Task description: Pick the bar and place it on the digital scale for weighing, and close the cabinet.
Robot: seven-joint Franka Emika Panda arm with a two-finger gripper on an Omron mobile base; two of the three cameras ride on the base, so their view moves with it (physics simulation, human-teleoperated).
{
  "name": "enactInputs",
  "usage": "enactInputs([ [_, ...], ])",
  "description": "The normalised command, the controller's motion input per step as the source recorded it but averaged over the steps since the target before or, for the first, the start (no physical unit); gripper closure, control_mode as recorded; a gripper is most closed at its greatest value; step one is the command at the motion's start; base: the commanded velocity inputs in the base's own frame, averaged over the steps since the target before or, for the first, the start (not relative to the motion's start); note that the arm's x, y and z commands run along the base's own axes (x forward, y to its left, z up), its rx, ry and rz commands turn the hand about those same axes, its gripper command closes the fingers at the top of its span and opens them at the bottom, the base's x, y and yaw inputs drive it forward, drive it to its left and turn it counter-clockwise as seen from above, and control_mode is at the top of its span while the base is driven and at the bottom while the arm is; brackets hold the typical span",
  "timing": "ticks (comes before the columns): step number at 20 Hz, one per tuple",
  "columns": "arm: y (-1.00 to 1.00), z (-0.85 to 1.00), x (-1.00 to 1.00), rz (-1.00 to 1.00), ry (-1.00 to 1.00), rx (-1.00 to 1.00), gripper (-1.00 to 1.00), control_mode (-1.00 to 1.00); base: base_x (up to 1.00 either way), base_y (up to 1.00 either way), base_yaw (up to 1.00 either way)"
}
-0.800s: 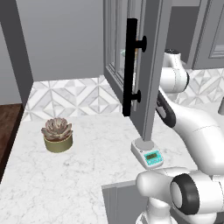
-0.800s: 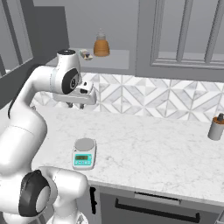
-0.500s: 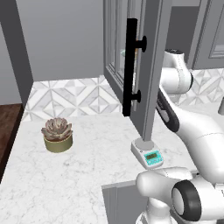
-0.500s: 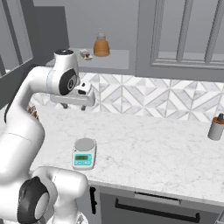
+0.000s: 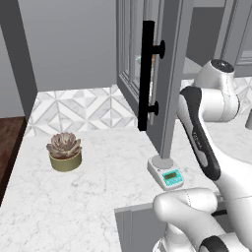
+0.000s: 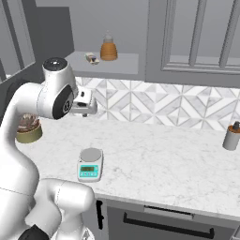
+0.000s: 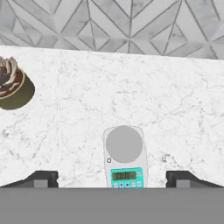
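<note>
The bar (image 6: 92, 58) lies on the open cabinet's shelf (image 6: 122, 64), next to an orange-brown bottle (image 6: 108, 47). The cabinet door (image 5: 129, 59) stands swung open over the counter, its black bar handle (image 5: 146, 74) facing me. Below it the digital scale (image 5: 166, 172) (image 6: 90, 164) (image 7: 124, 154) sits on the marble counter with a bare weighing plate. My gripper (image 6: 88, 106) (image 7: 113, 179) hovers above the counter under the shelf, looking down at the scale. It is open, with nothing between its fingertips (image 7: 41, 178).
A potted succulent (image 5: 64, 150) (image 6: 27, 127) (image 7: 11, 87) stands on the counter left of the scale. A small grey shaker (image 6: 230, 136) is at the far right by the tiled backsplash. A closed glass-paned cabinet (image 6: 197, 37) hangs to the right.
The arm has shifted slightly, with the hand drifting a little left and down in the right base view. The gripper stays open. Bar, scale and door have not moved.
</note>
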Motion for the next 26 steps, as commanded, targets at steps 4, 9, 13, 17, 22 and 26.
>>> enactInputs([
  [4,0.00,0.61,-0.08,0.04,-0.39,0.00,-1.00,-1.00,0.00,0.00,0.00],
  [9,0.00,0.69,0.01,0.06,-0.32,0.01,-1.00,-1.00,0.00,0.00,0.00],
  [13,0.00,0.73,0.03,0.02,-0.21,0.00,-1.00,-1.00,0.00,0.00,0.00],
  [17,0.00,0.45,0.28,-0.05,-0.02,0.00,-1.00,-1.00,0.00,0.00,0.00],
  [22,0.01,0.59,0.20,-0.05,-0.07,0.00,-1.00,-1.00,0.00,0.00,0.00],
  [26,0.00,0.47,0.20,-0.01,-0.01,0.00,-1.00,-1.00,0.00,0.00,0.00],
])
